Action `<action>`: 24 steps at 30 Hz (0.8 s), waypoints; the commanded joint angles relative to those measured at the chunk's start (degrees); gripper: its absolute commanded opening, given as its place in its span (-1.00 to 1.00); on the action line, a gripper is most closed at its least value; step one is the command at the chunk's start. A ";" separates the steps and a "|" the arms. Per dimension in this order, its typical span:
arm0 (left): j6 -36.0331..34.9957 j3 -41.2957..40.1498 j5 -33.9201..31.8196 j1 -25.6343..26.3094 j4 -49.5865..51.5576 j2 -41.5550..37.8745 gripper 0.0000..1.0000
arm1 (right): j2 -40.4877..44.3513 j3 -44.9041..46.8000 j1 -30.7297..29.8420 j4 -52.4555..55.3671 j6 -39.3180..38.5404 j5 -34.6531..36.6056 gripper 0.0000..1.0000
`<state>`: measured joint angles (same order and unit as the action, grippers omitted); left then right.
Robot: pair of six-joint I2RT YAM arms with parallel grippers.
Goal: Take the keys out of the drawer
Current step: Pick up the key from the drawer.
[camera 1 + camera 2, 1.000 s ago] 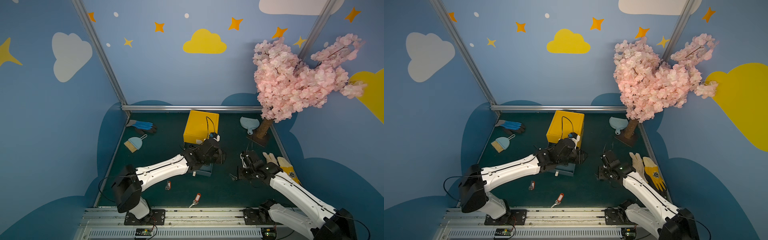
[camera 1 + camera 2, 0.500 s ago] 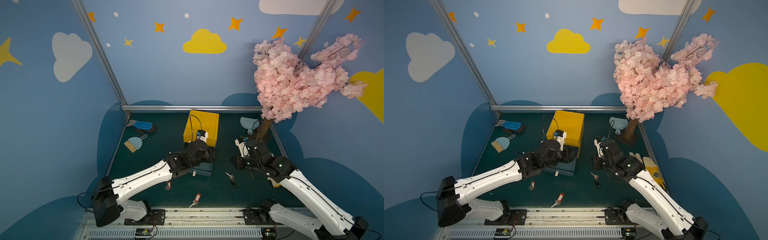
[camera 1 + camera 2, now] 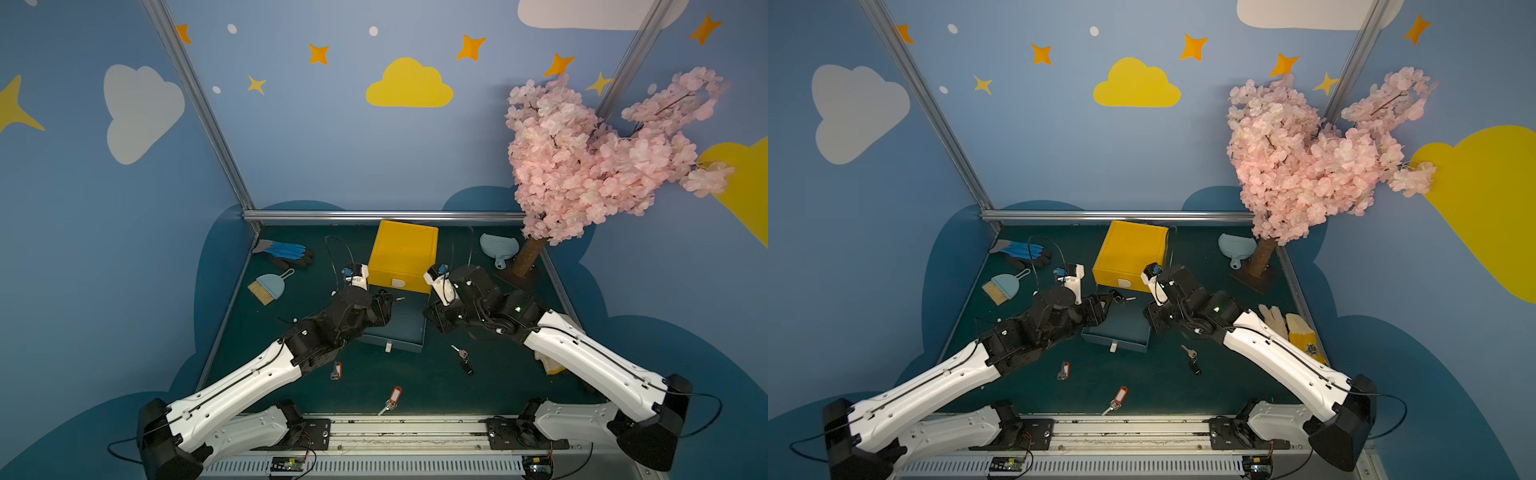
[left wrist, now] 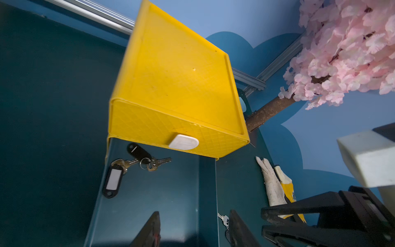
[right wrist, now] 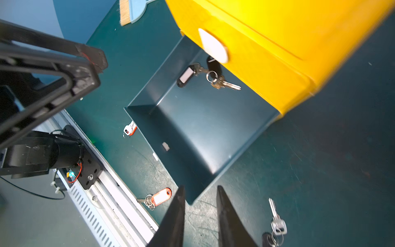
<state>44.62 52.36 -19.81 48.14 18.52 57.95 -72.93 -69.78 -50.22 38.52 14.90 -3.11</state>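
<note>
- Left tool [image 4: 194,213] hovers over the open drawer [image 4: 149,196], fingers spread wide, nothing between them!
- Right tool [image 5: 200,188] sits near the drawer's front corner, fingers only slightly parted, empty too.
- Black-tagged keys [image 4: 136,164] lie at the drawer's back, right under the yellow cabinet [image 4: 177,70].
- Out on the tabletop [image 3: 415,386]: a red-tagged key [image 3: 392,398] near the rail, a second red tag [image 3: 336,370] by the left arm, and a silver key [image 3: 461,358] beside the right arm.

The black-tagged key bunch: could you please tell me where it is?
In the left wrist view the black-tagged key bunch lies at the back of the open teal drawer, just beneath the yellow cabinet's white handle.
</note>
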 commanded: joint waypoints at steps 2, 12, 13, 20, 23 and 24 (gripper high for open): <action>5.09 -2.81 -0.95 -2.88 5.59 -4.14 0.04 | -5.90 -5.23 -1.52 -3.72 -4.92 -1.88 -0.35; 15.52 -10.72 6.72 -12.01 9.93 -12.94 0.05 | -22.42 -16.48 -3.66 -5.35 -12.60 1.86 -0.27; 16.03 -11.11 8.11 -13.16 9.95 -13.12 0.05 | -23.80 -17.31 -3.66 -5.63 -13.00 2.24 -0.27; 16.86 -11.18 15.08 -17.55 10.45 -11.36 0.06 | -31.02 -21.25 -3.70 -7.56 -13.78 5.33 -0.26; 17.76 -11.40 16.24 -18.18 10.75 -11.02 0.05 | -33.10 -22.05 -3.76 -8.46 -14.57 5.60 -0.26; 17.60 -11.36 16.46 -18.41 11.08 -11.11 0.06 | -33.72 -22.24 -3.75 -8.65 -14.76 5.75 -0.26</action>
<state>61.49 40.88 -6.09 30.33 28.03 47.00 -105.30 -90.17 -53.74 31.68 1.61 1.23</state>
